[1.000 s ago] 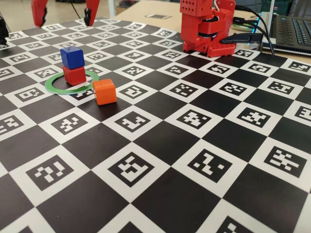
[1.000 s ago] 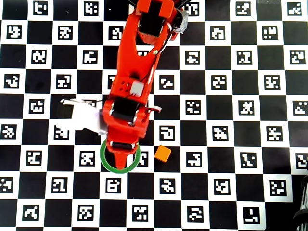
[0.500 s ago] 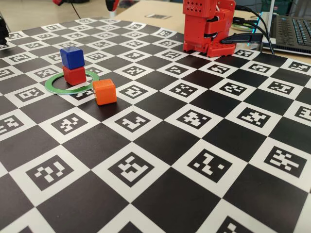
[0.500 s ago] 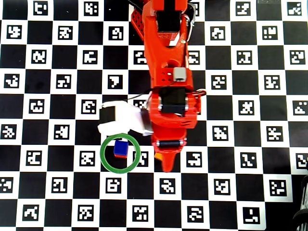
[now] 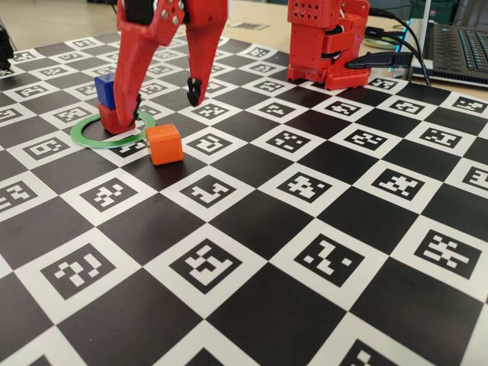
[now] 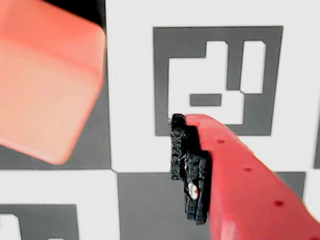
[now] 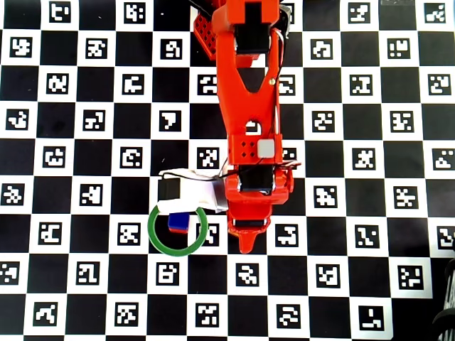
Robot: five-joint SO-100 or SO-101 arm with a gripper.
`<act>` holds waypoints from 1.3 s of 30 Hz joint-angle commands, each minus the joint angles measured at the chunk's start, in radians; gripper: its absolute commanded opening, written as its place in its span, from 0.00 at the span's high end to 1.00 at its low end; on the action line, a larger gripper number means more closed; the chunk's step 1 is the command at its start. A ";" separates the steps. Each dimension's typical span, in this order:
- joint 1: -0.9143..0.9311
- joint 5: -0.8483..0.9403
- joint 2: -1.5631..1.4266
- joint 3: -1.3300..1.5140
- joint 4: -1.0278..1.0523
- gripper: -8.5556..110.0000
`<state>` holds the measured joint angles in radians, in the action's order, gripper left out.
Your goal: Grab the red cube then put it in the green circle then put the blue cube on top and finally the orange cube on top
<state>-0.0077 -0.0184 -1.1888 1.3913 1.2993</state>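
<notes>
Fingers (image 5: 164, 95) dropped low since 0.5 s ago, spread wide, empty, above orange cube (image 5: 164, 144); blue cube (image 5: 105, 89) just beside.

The black-and-white checkered marker board (image 5: 305, 229) is seen low and obliquely from its near edge in the fixed view, straight down in the overhead view, and closely from the wrist. The thin light-green ring (image 7: 178, 249) is shared by the fixed and overhead views.
</notes>
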 commanded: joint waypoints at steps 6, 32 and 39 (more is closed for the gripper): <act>0.009 -0.021 0.021 -0.017 -0.074 0.55; -0.002 -0.310 0.038 -0.012 -0.114 0.55; -0.005 -0.347 0.038 0.000 -0.143 0.56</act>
<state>-0.0077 -0.3590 -1.1213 1.4036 1.1643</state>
